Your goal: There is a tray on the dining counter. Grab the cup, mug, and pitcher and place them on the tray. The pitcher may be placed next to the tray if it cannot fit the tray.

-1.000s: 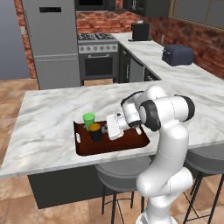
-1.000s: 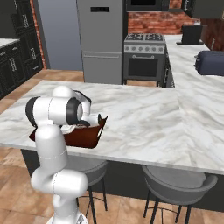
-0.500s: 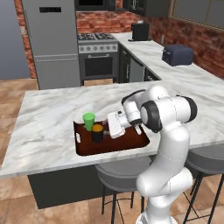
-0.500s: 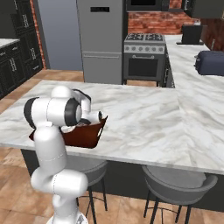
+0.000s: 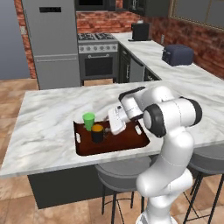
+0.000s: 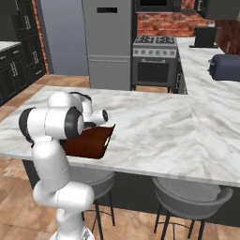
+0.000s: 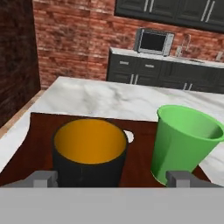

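The dark reddish-brown tray [image 5: 127, 138] [image 6: 96, 140] [image 7: 38, 131] lies on the marble dining counter [image 5: 43, 127] [image 6: 154, 126]. On it stand the green cup [image 5: 89, 120] [image 7: 186, 142] and, right beside it, the black mug [image 5: 97, 133] [image 7: 89, 153] with its orange inside. My gripper [image 5: 107, 127] [image 7: 111, 178] is open and low over the tray. Its fingertips [image 7: 43, 178] are spread wide on either side of the mug. The cup is just outside the right tip. The pitcher is out of view.
Two grey stools [image 5: 120, 173] [image 5: 210, 157] stand under the counter's near edge. Behind are a fridge [image 5: 52, 43], a stove [image 5: 98, 57] and a back counter with a dark toaster [image 5: 177, 54]. Bare marble stretches to the right of the tray [image 6: 187, 136].
The gripper went from shut on the mug to wide open, leaving the mug standing on the tray by the cup. The arm has drawn back from the mug.
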